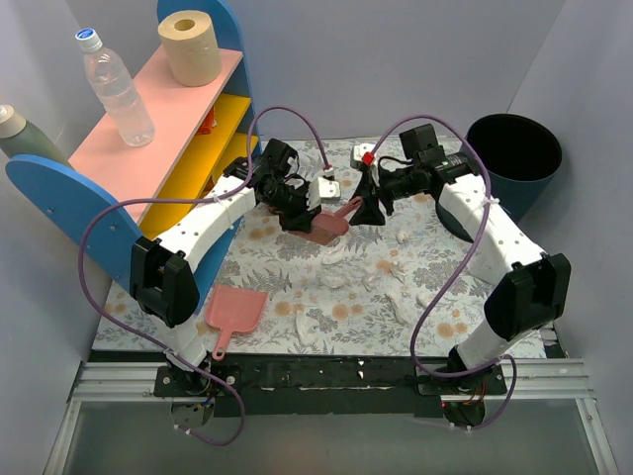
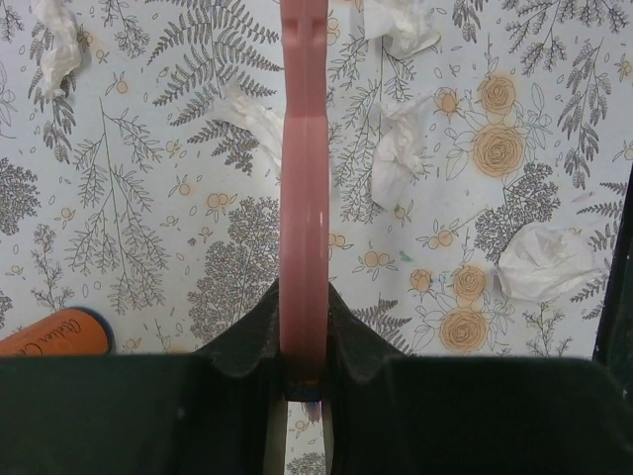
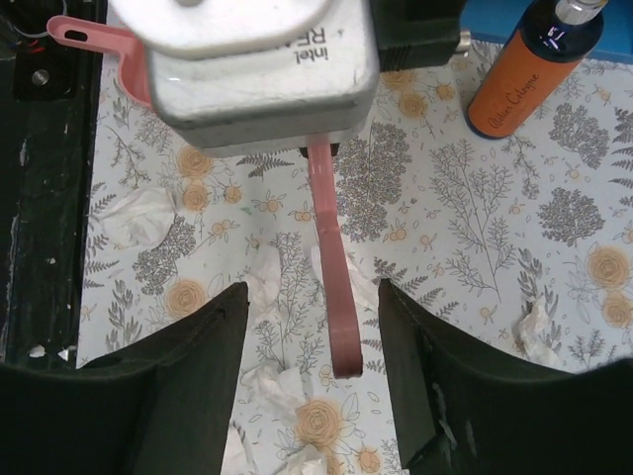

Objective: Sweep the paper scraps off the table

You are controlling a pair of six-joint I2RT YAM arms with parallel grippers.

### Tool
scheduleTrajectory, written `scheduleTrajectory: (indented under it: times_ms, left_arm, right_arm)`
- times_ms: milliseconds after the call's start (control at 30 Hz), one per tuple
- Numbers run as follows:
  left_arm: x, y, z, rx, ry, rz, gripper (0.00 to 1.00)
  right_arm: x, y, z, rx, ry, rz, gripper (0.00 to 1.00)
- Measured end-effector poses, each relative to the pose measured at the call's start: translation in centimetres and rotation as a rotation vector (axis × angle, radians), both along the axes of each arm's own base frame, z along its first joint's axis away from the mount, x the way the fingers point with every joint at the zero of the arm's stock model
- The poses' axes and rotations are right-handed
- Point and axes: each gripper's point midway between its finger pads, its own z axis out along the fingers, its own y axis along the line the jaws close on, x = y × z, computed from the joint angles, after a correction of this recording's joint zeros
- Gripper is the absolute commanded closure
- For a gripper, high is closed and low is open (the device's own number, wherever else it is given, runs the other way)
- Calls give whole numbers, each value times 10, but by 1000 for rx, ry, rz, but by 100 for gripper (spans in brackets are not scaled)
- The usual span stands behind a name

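Observation:
Many white paper scraps [image 1: 388, 267] lie across the middle of the fern-and-flower table [image 1: 465, 327]. They also show in the left wrist view [image 2: 396, 158] and in the right wrist view [image 3: 138, 216]. My left gripper [image 1: 302, 211] is shut on a pink long-handled tool [image 1: 331, 222] and holds it above the cloth. The wrist view shows the tool [image 2: 304, 198] pinched between the jaws [image 2: 304, 297]. My right gripper [image 1: 370, 208] is open. The free end of the tool's handle [image 3: 336, 297] lies between its fingers [image 3: 315, 289], touching neither.
A pink dustpan [image 1: 235, 312] lies at the near left of the table. A blue-pink-yellow shelf [image 1: 148, 139] with a beige paper roll [image 1: 190, 47] and a water bottle [image 1: 114, 89] stands at the left. A dark bin [image 1: 514, 148] stands at the back right. An orange bottle [image 3: 514, 69] stands near the shelf.

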Motion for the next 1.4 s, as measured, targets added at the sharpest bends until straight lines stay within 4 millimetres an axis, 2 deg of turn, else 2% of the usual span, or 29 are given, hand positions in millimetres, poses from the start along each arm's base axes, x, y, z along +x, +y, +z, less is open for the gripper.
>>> scheduleTrajectory:
  times_ms: [167, 367, 633, 1033, 1133, 1167, 1200, 1233, 1267, 1367, 1400]
  left_arm:
    - [1, -1, 1, -7, 11, 20, 100]
    - [1, -5, 4, -30, 24, 38, 100]
    - [-2, -9, 5, -48, 49, 43, 100]
    - [-5, -11, 6, -58, 61, 41, 100]
    - [-5, -11, 6, -58, 62, 41, 100]
    - [-5, -11, 6, -58, 64, 42, 100]
    - [-6, -11, 6, -57, 66, 42, 100]
    - [-6, -11, 6, -57, 68, 42, 97]
    - [-7, -11, 5, -58, 77, 45, 78]
    - [-4, -12, 5, -58, 76, 71, 57]
    - [0, -12, 6, -60, 68, 88, 53]
  right_arm:
    - [2, 5, -7, 5, 47, -4, 47]
    - [0, 17, 2, 68, 103, -5, 55]
    - [0, 20, 4, 90, 127, -12, 61]
    - [1, 18, -7, 72, 122, -20, 66]
    - [2, 18, -9, 70, 119, -22, 77]
    - [2, 18, -9, 70, 118, -22, 90]
    - [2, 17, -10, 69, 117, -23, 96]
    - [3, 18, -10, 69, 110, -24, 99]
    - [3, 18, -10, 70, 106, -21, 99]
    - [2, 17, -10, 68, 109, -33, 99]
    - [2, 15, -12, 59, 118, -50, 99]
